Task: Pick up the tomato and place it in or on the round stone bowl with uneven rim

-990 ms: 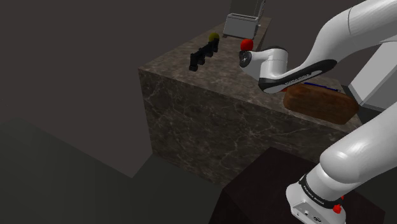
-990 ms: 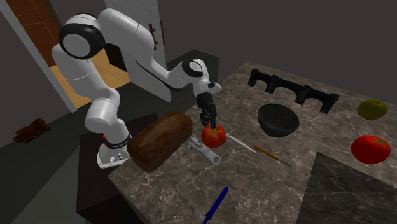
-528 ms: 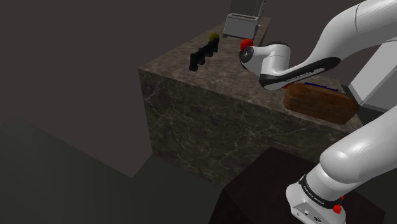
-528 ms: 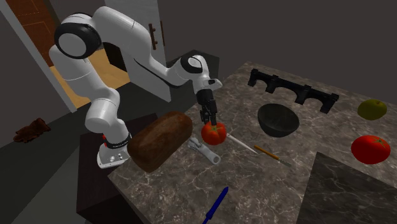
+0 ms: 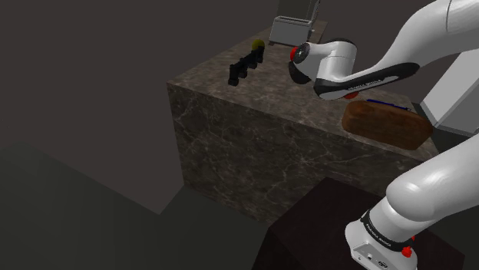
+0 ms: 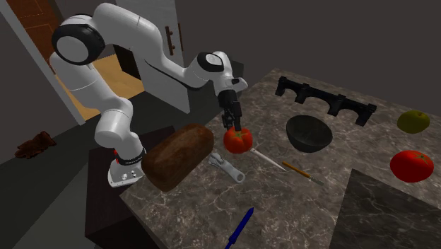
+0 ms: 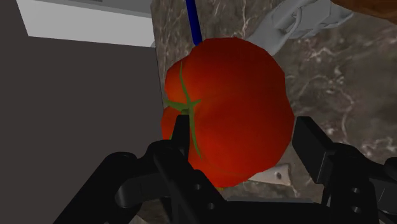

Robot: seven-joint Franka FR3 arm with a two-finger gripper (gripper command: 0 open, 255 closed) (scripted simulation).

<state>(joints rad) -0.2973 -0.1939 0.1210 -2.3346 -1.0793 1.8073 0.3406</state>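
Note:
A red tomato with a green stem hangs just above the marble counter, clasped in my black gripper. In the wrist view the tomato sits between the two fingers, which press its sides; the gripper is shut on it. The dark round bowl stands upright on the counter, to the second exterior view's right of the held tomato. A second red tomato lies at the far right; in the shoulder view it peeks out behind my wrist.
A brown bread loaf lies beside the gripper, with a wrench and thin tools under and near the tomato. A blue pen, a black rack, a lime and a raised dark block share the counter.
The gripper has risen with the tomato in it, lifting it off the counter and a little toward the rack. Nothing else moved.

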